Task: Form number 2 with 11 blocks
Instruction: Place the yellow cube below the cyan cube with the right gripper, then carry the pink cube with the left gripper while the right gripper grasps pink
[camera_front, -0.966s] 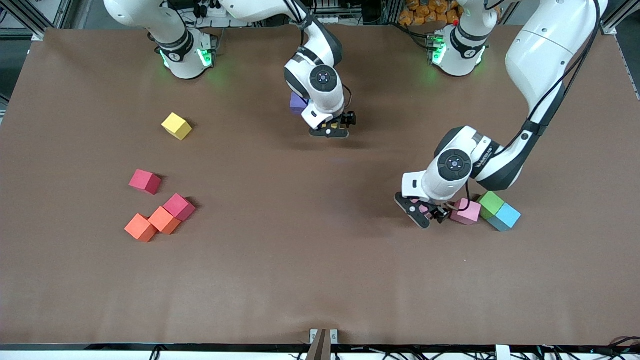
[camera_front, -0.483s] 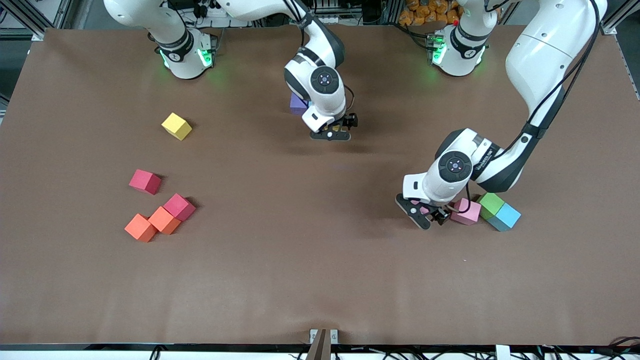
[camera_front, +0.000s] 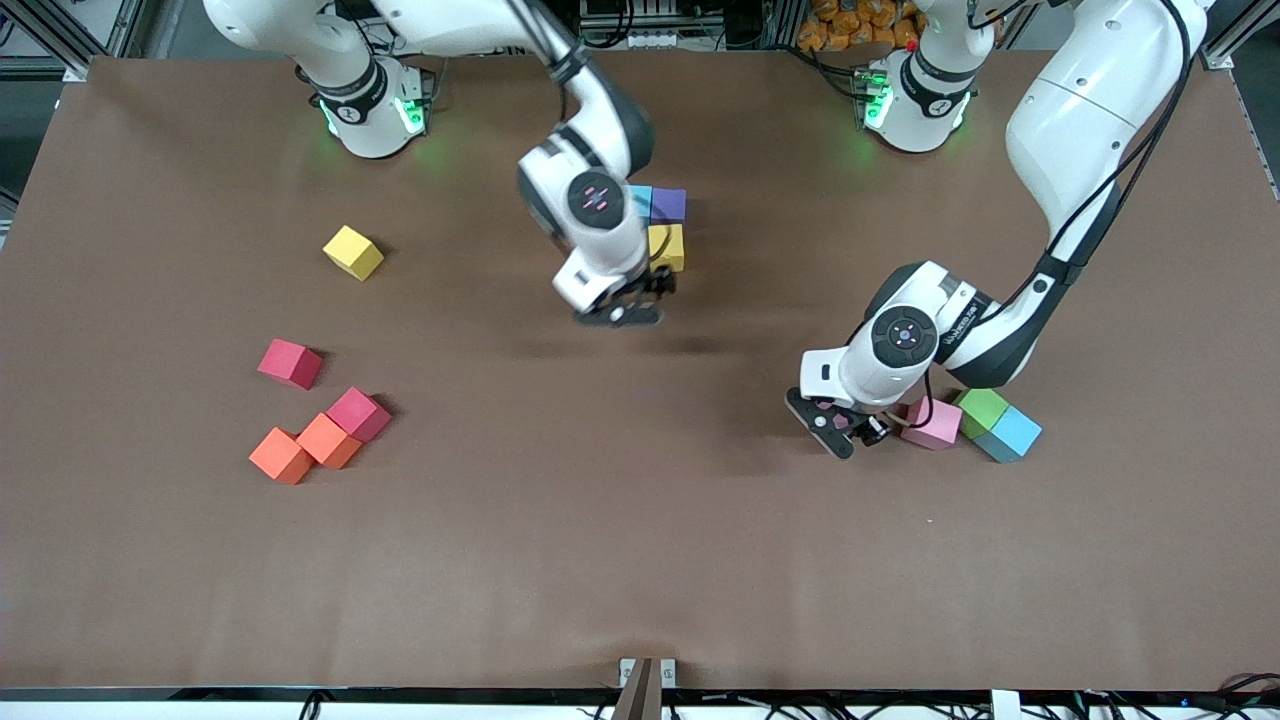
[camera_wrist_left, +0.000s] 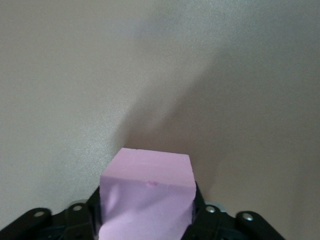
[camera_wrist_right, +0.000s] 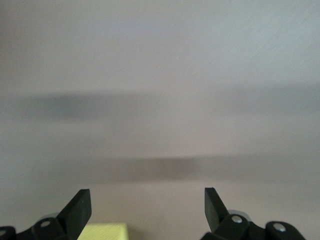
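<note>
My left gripper (camera_front: 845, 428) is closing on a pink block (camera_wrist_left: 147, 200) low over the table, beside another pink block (camera_front: 932, 423), a green block (camera_front: 982, 409) and a sky-blue block (camera_front: 1013, 433). My right gripper (camera_front: 620, 310) is open and empty, over bare table just beside a yellow block (camera_front: 667, 247). That yellow block shows at the edge of the right wrist view (camera_wrist_right: 102, 231), where the gripper (camera_wrist_right: 146, 196) has wide jaws. The yellow block touches a purple block (camera_front: 668, 205) and a sky-blue block (camera_front: 641, 199).
Toward the right arm's end lie a second yellow block (camera_front: 352, 252), a crimson block (camera_front: 290, 363), another crimson block (camera_front: 358, 413) and two orange blocks (camera_front: 328, 440) (camera_front: 280, 456). The left arm's elbow (camera_front: 1075, 110) hangs above the table near its base.
My right gripper has drawn away from the middle blocks toward the front camera, uncovering the sky-blue, purple and yellow blocks. My left gripper has stayed beside the pink block on the table.
</note>
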